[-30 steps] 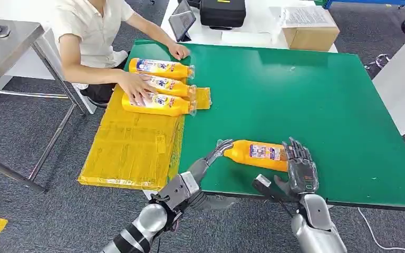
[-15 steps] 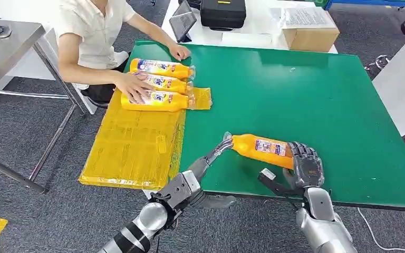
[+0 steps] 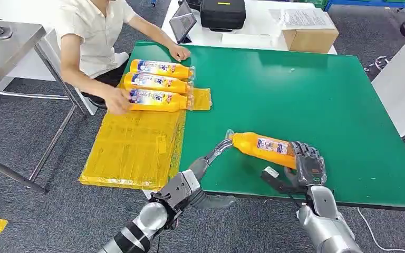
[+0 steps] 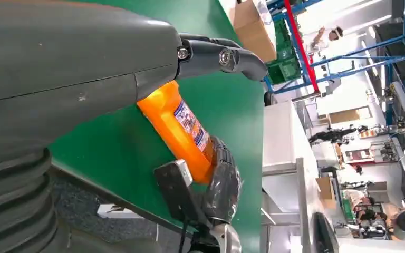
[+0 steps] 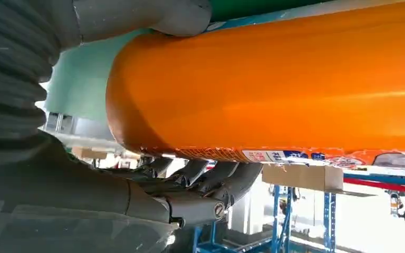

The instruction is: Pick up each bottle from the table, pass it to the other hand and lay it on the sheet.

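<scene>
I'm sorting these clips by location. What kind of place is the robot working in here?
Probably an industrial lab or workshop test area, not a home. A green work table stands on grey carpet, blue metal racking with green plastic crates rises behind it, and a person sits lining up identical orange bottles on a yellow sheet.

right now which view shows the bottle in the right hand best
Head view: the whole bottle shows, base in the right hand. The left wrist view shows its body past the left hand; the right wrist view, just its orange side.
</scene>
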